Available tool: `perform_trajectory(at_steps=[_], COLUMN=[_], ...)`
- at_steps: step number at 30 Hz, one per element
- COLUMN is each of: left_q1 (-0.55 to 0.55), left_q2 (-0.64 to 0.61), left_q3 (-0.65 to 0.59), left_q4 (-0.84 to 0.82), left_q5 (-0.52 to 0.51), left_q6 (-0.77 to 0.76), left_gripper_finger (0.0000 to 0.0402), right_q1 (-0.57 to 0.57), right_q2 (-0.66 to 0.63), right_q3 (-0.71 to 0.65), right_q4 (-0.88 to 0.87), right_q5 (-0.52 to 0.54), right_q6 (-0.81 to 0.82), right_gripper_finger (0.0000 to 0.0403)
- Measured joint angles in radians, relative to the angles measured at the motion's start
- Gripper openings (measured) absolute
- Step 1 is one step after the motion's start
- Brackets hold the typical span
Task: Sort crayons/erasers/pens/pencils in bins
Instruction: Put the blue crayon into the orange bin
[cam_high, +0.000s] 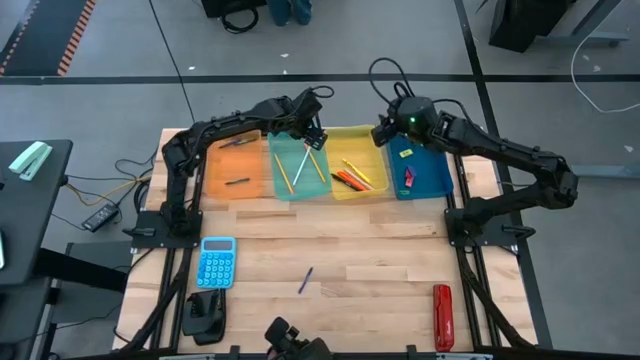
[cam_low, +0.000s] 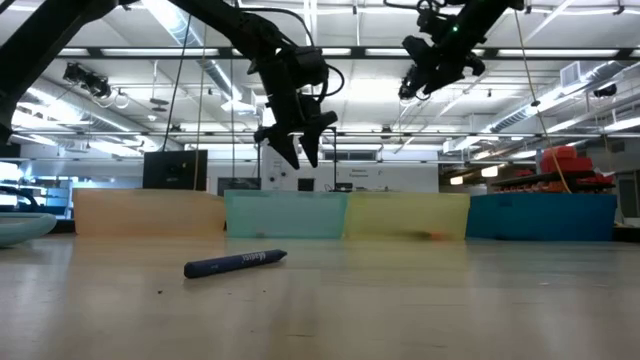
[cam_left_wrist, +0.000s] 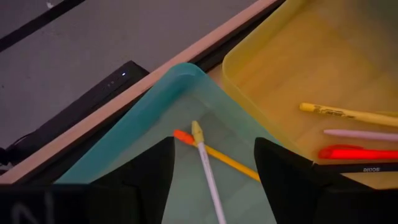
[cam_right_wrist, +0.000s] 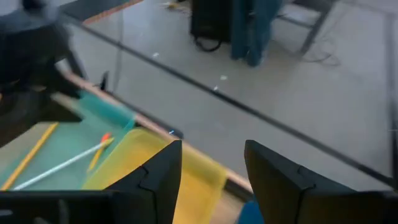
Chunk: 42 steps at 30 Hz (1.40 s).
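Four bins stand in a row at the table's far side: orange (cam_high: 235, 170), teal (cam_high: 298, 172), yellow (cam_high: 358, 172) and dark blue (cam_high: 421, 172). Pencils (cam_high: 303, 165) lie in the teal bin, among them a white one (cam_left_wrist: 208, 171) crossing a yellow one (cam_left_wrist: 227, 160). Crayons (cam_high: 350, 178) lie in the yellow bin, erasers (cam_high: 408, 178) in the blue one, a dark pen (cam_high: 237, 182) in the orange one. My left gripper (cam_left_wrist: 214, 180) hangs open above the teal bin's far right corner, holding nothing. My right gripper (cam_high: 385, 135) is open, high over the far edge between the yellow and blue bins.
A dark blue stick (cam_high: 305, 280) lies alone on the bare wood near the table's middle, also seen in the low view (cam_low: 235, 264). A light-blue calculator (cam_high: 216, 262) sits at the left, a red oblong tool (cam_high: 442, 315) at the near right, a black object (cam_high: 205, 315) at the near left.
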Motion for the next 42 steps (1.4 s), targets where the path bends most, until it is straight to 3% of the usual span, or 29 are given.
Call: perform_trajectory(at_steps=[7,16,18,22,25,29,34,39,42], left_q1=[-0.004,-0.056,-0.072,-0.107,-0.136,-0.174,-0.236,-0.341,-0.416], left_q2=[0.0,-0.031,-0.051,-0.091,-0.11,-0.138,-0.147,-0.147,-0.147], left_q3=[0.0,0.0,0.0,0.0,0.0,0.0,0.0,0.0,0.0], left_q4=[-0.018,-0.013,-0.017,0.027,0.066,0.062,0.072,0.074,0.081], left_q5=[0.025,0.028,0.029,0.027,0.028,0.027,0.025,0.027,0.027], left_q6=[0.024,-0.011,-0.071,-0.172,-0.16,-0.176,-0.306,-0.481,-0.506], left_gripper_finger=[0.0231,0.0229,0.0223,0.0205,0.019,0.0172,0.0149,0.0124,0.0109], right_q1=[-0.044,-0.053,-0.062,-0.1,-0.114,-0.108,-0.069,0.006,0.049], right_q2=[0.0,0.0,0.0,0.001,0.009,0.012,0.011,0.011,0.011], right_q3=[0.0,0.0,0.0,-0.001,-0.022,-0.057,-0.097,-0.151,-0.174], right_q4=[0.035,0.03,0.029,-0.01,-0.038,-0.077,-0.148,-0.148,-0.137], right_q5=[0.127,0.107,0.05,-0.238,-0.377,-0.431,-0.488,-0.493,-0.493], right_q6=[-0.002,0.072,0.07,0.03,0.055,0.129,0.175,0.157,0.17], right_gripper_finger=[0.0184,0.0184,0.0184,0.0184,0.0184,0.0184,0.0184,0.0184,0.0184])
